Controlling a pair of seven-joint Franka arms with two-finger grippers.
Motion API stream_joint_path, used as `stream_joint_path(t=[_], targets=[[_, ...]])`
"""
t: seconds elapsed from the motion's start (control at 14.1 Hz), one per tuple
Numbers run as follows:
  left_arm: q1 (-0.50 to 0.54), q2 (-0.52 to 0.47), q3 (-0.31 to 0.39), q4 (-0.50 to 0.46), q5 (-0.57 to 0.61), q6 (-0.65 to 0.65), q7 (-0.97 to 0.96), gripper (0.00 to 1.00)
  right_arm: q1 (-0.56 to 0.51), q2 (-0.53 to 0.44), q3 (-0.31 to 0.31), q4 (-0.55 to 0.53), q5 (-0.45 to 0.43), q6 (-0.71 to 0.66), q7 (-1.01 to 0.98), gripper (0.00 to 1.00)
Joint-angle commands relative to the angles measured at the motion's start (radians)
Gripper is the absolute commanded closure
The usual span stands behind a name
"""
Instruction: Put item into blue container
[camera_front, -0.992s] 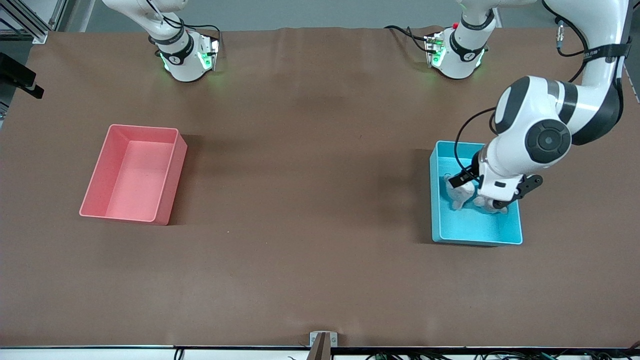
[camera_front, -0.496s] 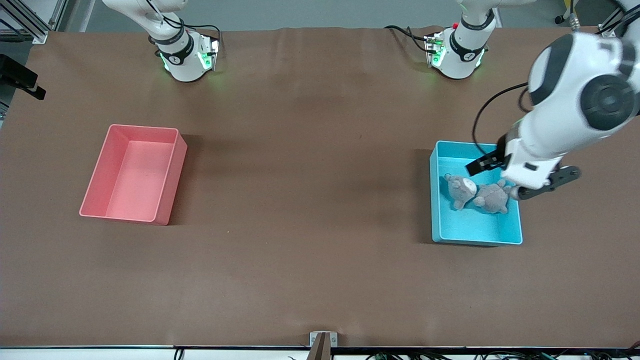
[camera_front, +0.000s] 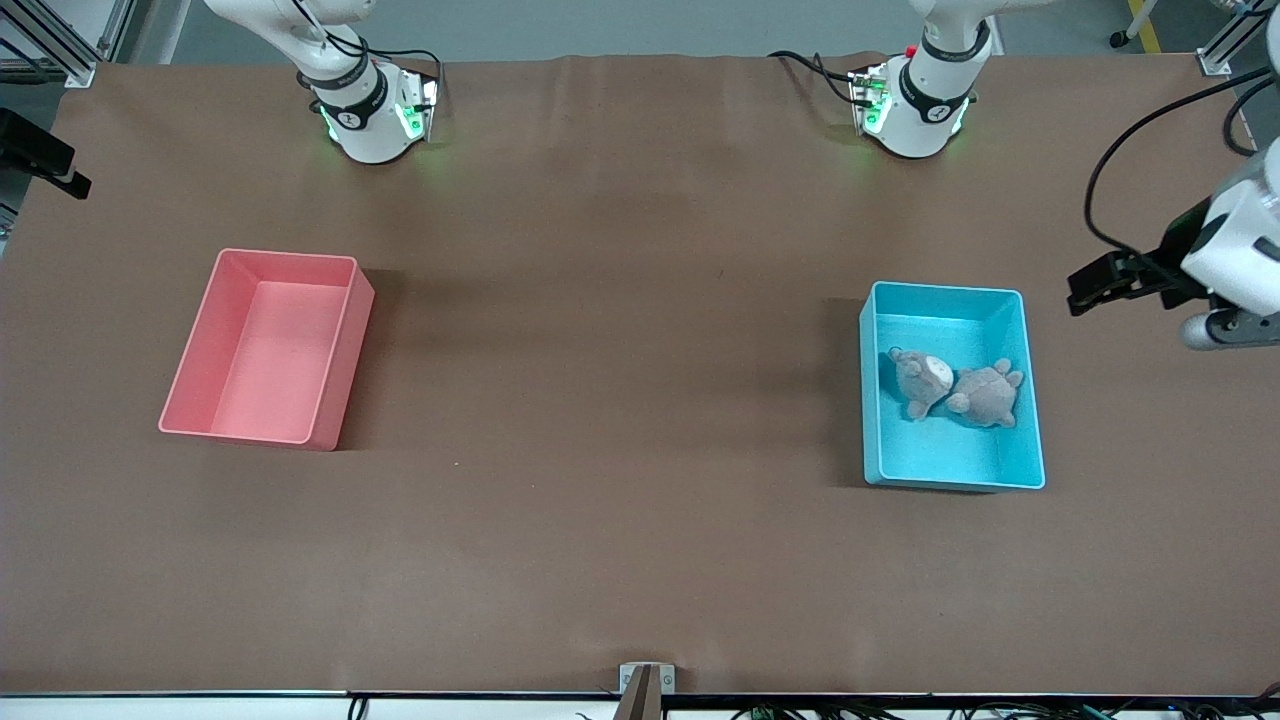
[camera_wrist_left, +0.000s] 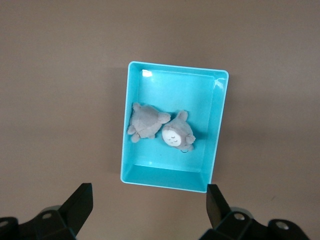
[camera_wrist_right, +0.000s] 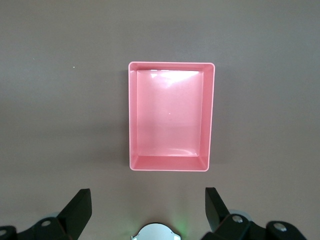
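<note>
The blue container (camera_front: 950, 458) stands toward the left arm's end of the table. Two grey plush toys lie side by side in it: one with a white face (camera_front: 921, 379) and one showing its back (camera_front: 988, 396). The left wrist view looks down on the blue container (camera_wrist_left: 216, 125), the white-faced plush (camera_wrist_left: 177, 135) and the other plush (camera_wrist_left: 144, 123). My left gripper (camera_wrist_left: 147, 196) is open and empty, high over the blue container. My right gripper (camera_wrist_right: 146, 197) is also open and empty, waiting high over the pink bin.
An empty pink bin (camera_front: 347, 345) of the same shape sits toward the right arm's end of the table; the right wrist view shows the pink bin (camera_wrist_right: 210, 115) from above. The arm bases (camera_front: 372, 115) stand along the table's back edge. A small bracket (camera_front: 646, 685) marks the edge nearest the front camera.
My left gripper has risen out of the blue container, leaving the plush toys inside. It has moved a little toward the left arm's end of the table. The right arm has not moved.
</note>
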Motion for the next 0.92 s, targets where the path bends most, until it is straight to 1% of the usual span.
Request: stream_joint_path(t=[0.0,0.35,0.57,0.64,0.78,0.85], targets=[[-0.001,-0.052,-0.005,-0.001,-0.003,-0.014,0.063,0.00,-0.006,-0.009,0.002,-0.009,0.009,-0.002,0.008,0.00],[-0.007,-0.072,-0.019,-0.001,-0.006,-0.014,0.056,0.00,-0.006,-0.009,0.002,-0.006,0.008,-0.002,0.010,0.00],[-0.025,-0.088,-0.011,-0.007,-0.017,-0.016,0.053,0.00,-0.006,-0.009,0.002,-0.006,0.008,-0.001,0.010,0.00],[-0.051,-0.101,0.002,-0.025,-0.017,-0.026,0.053,0.00,-0.006,-0.009,0.002,-0.006,0.008,-0.001,0.010,0.00],[-0.180,-0.123,0.108,-0.032,-0.007,-0.043,0.046,0.00,-0.006,-0.009,0.002,-0.006,0.008,-0.001,0.010,0.00],[-0.208,-0.134,0.146,-0.038,-0.007,-0.045,0.049,0.00,-0.005,-0.009,0.002,-0.006,0.008,0.001,0.010,0.00]])
